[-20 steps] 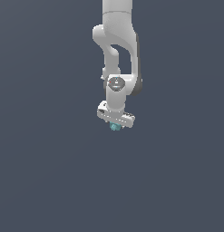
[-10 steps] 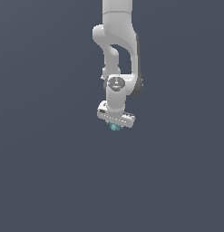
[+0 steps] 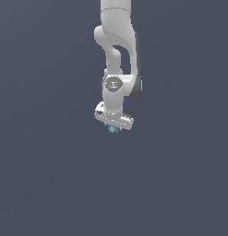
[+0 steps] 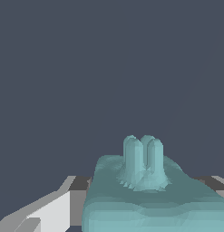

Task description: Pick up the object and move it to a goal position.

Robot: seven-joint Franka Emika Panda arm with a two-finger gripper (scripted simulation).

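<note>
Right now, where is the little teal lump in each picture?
Exterior view: the teal lump peeks out just under the white claw, near the middle of the picture, below the arm.
Wrist view: the teal lump looks huge and close, with a small knob sticking out of it.
Shared landmark: the white claw, seen whole in the exterior view and as white and grey finger pieces beside the lump in the wrist view.

One white and grey robot arm (image 3: 116, 60), one gripper (image 3: 113, 126) at its end and one small teal-cyan object (image 3: 112, 129) are the only things against the plain dark background
</note>
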